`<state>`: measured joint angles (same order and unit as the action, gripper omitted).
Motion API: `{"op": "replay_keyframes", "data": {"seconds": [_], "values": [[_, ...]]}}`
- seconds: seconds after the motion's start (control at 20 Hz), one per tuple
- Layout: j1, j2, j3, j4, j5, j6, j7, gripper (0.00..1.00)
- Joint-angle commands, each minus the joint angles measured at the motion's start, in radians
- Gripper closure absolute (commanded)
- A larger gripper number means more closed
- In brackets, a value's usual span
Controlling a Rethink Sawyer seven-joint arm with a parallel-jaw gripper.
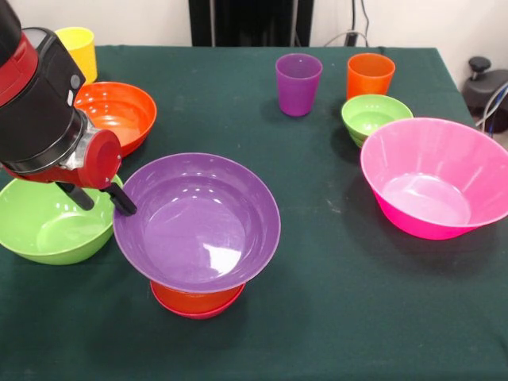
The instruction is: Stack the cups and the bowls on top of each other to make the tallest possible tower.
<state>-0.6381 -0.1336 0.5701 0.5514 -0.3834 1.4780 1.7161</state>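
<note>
Glossy purple bowl [197, 220] atop small orange bowl [196, 299]; pincer [99, 198] spread, empty.

A table covered in dark green cloth [317, 302]. Resting on it: a large pink bowl [436, 178], a small green bowl [375, 117], purple cup [298, 83], orange cup [370, 75], yellow cup [78, 49], orange bowl [119, 111], lime green bowl [51, 222], and what seems a small red-magenta bowl [198, 311] beneath a stack.
</note>
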Motion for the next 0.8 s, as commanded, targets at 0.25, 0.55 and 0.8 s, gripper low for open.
{"op": "replay_keyframes", "data": {"seconds": [0.25,0.55,0.8], "values": [[0.006,0.010,-0.009,0.023,-0.076,0.056,-0.329,0.00],[0.000,0.010,-0.011,0.011,-0.083,0.071,-0.337,0.00],[-0.007,0.011,-0.015,0.022,-0.081,0.060,-0.338,0.00]]}}
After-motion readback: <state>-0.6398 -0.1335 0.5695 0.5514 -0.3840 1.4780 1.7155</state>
